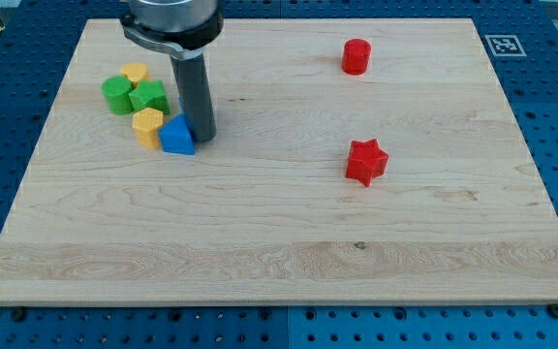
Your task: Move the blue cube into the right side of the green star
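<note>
The blue triangle (176,136) lies at the view's upper left of the wooden board, touching a yellow block (148,126) on its left. The green star (149,97) lies just above that yellow block, up and to the left of the blue triangle. My tip (202,135) stands at the blue triangle's right edge, touching or nearly touching it. The dark rod rises from there to the view's top.
A green cylinder (117,94) sits left of the green star and a second yellow block (135,73) above it. A red cylinder (356,56) is at the upper right, a red star (366,161) at the middle right. The board's edge (279,302) runs along the bottom.
</note>
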